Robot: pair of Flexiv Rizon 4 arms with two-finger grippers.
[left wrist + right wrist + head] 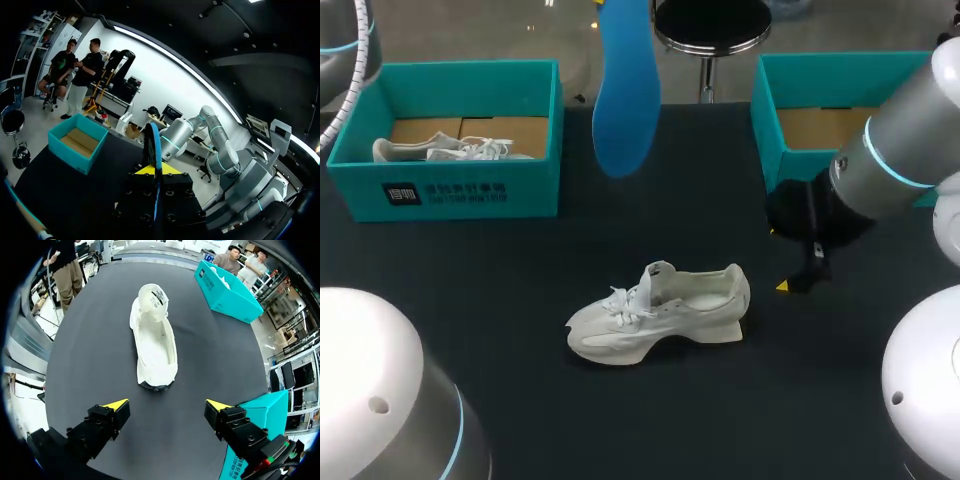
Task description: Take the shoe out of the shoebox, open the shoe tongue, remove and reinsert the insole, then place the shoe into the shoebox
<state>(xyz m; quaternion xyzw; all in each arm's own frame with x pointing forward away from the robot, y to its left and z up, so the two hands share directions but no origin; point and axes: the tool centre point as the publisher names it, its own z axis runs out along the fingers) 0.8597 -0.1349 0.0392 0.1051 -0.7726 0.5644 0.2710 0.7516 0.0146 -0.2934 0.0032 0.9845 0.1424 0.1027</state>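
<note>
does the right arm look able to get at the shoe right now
Probably yes: the right gripper is open, facing the heel of the shoe, with only bare table between them; the insole is up in the left gripper, out of the way.

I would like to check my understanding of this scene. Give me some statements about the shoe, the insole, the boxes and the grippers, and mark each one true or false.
1. The left gripper holds the blue insole up above the table. True.
2. The white shoe lies on its side on the table. False: it stands upright on its sole.
3. The right gripper is shut on the heel of the white shoe. False: it is open and apart from the shoe, near the heel end.
4. The left shoebox has a second shoe inside. True.
</note>
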